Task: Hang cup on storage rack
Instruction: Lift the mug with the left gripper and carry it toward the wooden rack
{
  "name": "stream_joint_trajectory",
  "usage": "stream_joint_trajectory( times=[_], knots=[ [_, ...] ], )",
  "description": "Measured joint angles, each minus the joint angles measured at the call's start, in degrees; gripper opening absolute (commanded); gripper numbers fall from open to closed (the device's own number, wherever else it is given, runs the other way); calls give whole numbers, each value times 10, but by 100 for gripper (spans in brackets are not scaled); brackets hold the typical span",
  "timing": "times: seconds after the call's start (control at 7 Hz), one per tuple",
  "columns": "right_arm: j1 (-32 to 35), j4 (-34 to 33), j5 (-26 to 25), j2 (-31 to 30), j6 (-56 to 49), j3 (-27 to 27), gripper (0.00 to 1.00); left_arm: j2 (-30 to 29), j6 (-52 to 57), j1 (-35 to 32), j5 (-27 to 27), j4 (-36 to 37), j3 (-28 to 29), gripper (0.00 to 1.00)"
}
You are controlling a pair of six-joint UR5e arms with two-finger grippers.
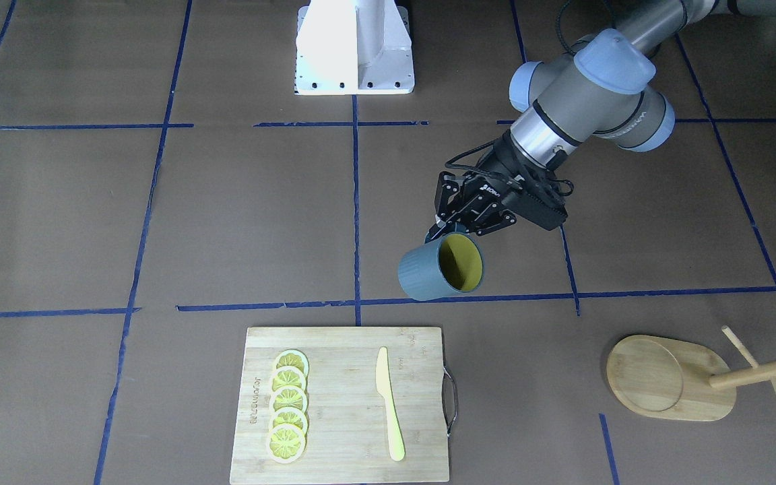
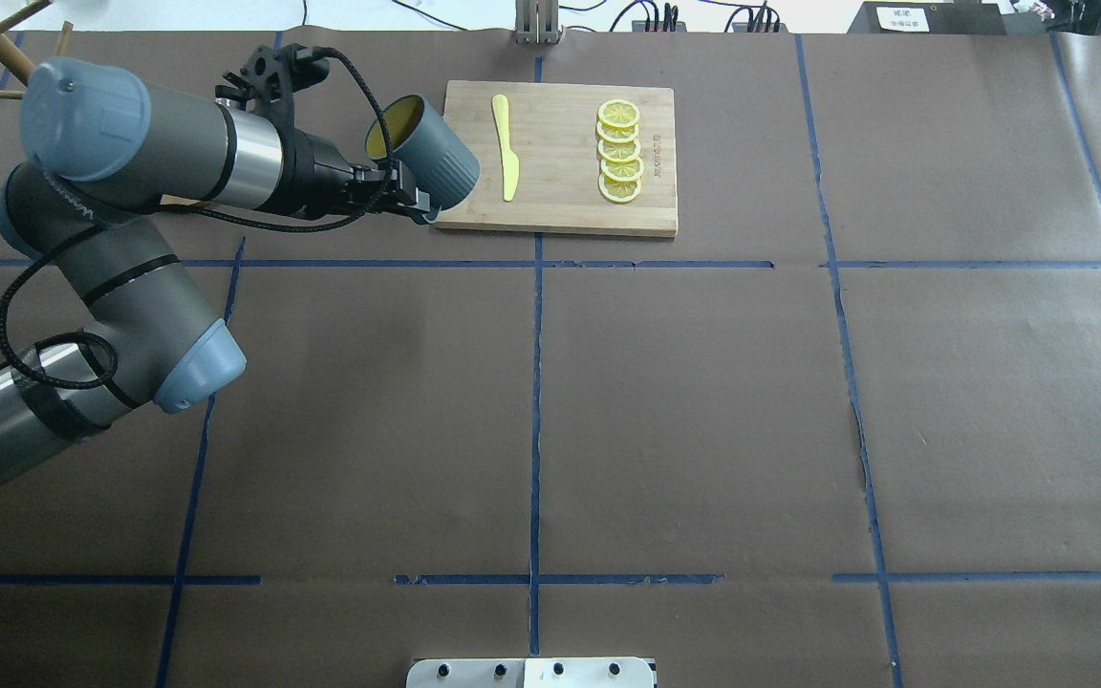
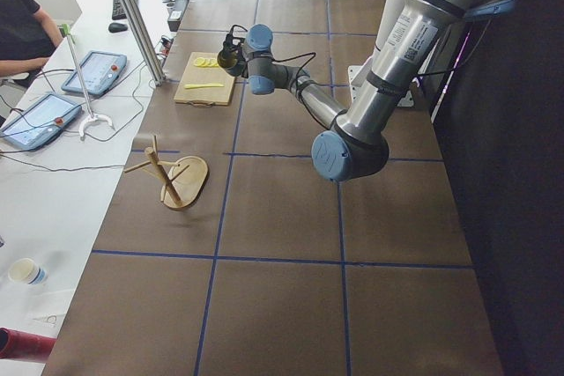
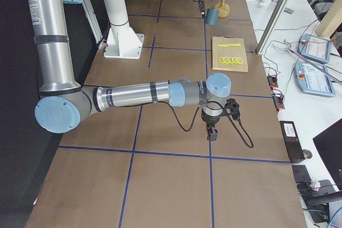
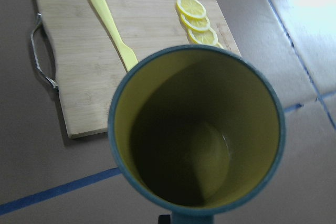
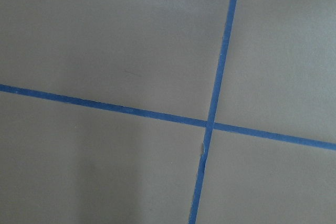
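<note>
I am holding the cup in my left jaws, which are clenched on its handle. It is hanging tilted onto its side, clear of the desk. In the front-facing view its yellow-green mouth is facing between 2 and 3 o'clock. The handle is partly showing at my left fingers, so I can tell that I am pinching the loop itself, not the wall beside it.

The rack is standing at 4 o'clock from the cup, well apart from it. The board is lying at 6 o'clock. My right jaws are hanging over the desk far off, and I cannot tell whether they are parted or closed.

I am judging the cup to be glazed ceramic. That would make it stiff, fairly heavy for a pinch at the handle, slick inside, and likely to chip against a dowel. The loop is needing to stay free for a peg, so the wall next to it is looking like the better hold.
</note>
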Motion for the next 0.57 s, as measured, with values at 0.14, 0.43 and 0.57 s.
stream_joint_trajectory(
  times=[0.14,0.43,0.57],
  knots=[
    [9,1,1,-11,1,0,100,14,-51,-10,1,-20,3,0],
    [44,1,48,-39,7,0,100,39,-145,-26,5,-101,30,0],
    [61,0,79,-50,9,2,100,43,-210,-29,21,-164,56,0]
  ],
)
